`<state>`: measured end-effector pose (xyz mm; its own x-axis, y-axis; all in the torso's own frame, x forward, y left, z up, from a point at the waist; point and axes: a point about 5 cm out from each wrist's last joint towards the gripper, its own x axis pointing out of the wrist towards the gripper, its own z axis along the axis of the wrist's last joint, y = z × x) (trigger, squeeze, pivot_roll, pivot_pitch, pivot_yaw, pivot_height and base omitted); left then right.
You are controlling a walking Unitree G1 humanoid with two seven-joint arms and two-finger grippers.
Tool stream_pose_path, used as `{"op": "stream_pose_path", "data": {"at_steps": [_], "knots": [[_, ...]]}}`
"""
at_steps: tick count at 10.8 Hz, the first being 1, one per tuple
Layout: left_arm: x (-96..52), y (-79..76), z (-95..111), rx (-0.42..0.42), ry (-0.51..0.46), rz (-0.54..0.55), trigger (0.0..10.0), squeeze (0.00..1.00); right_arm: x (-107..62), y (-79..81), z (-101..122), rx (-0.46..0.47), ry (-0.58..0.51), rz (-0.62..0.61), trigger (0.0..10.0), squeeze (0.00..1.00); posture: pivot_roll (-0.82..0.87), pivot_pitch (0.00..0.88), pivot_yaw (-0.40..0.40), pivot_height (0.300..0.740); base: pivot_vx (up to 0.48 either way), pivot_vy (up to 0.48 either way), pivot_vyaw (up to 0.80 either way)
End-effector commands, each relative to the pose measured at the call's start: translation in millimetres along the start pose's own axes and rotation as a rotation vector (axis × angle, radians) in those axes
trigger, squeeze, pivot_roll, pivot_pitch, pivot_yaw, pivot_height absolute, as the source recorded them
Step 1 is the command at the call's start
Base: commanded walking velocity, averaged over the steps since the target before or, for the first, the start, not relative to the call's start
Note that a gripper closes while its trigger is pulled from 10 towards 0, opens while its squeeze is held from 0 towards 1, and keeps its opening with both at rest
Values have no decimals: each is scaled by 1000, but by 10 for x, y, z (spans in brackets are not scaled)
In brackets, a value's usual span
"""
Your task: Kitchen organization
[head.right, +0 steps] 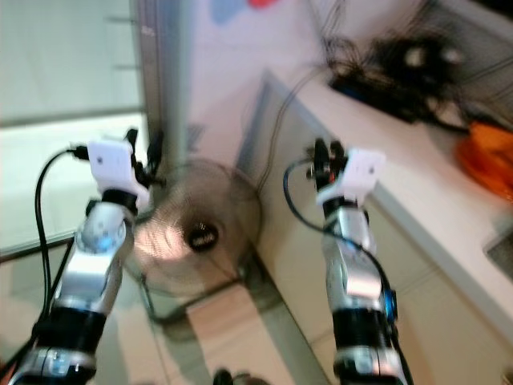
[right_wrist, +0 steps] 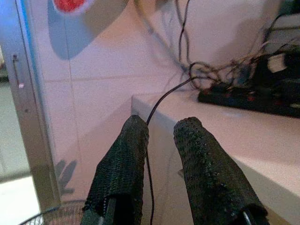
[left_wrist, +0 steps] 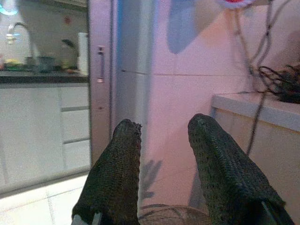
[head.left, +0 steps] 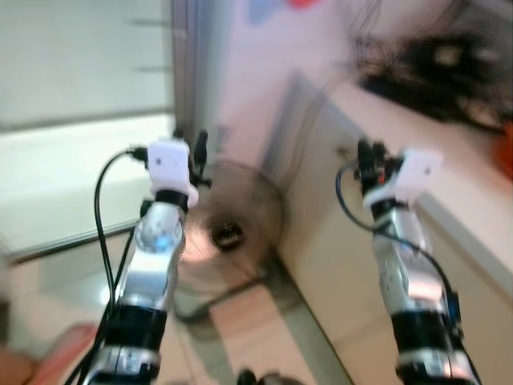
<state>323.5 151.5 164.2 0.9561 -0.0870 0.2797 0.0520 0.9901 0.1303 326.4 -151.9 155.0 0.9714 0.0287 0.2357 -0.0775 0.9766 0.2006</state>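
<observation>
1. Both arms are reaching forward, raised; head views are blurring.
2. Left gripper (left_wrist: 161, 154) is hovering above the floor fan (head.left: 232, 228), jaws released, holding nothing.
3. Right gripper (right_wrist: 161, 154) is pointing at the desk (right_wrist: 262, 136) corner, jaws released and empty.
4. Tangled cables (head.right: 393, 60) are lying on the desk against the wall.

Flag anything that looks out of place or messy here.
A floor fan stands in the corner where the wall meets the counter, an odd spot. On the counter lies a tangled heap of black cables, one cord trailing over the edge. Nothing looks spilled or broken, though the head views are blurred.
</observation>
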Motion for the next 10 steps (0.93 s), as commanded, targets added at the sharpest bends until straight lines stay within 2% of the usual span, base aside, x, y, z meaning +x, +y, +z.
{"op": "stream_pose_path", "data": {"at_steps": [1,10], "knots": [[10,-24,28,-1,-6,-3,10000,0,-21,-58,16,-16,-5,-14,10000,0,38,60,-134,740,0,0,-800],[1,-41,22,7,2,-14,10000,0,-36,-31,6,-14,-2,-8,10000,0,37,66,-134,740,0,0,-800]]}}
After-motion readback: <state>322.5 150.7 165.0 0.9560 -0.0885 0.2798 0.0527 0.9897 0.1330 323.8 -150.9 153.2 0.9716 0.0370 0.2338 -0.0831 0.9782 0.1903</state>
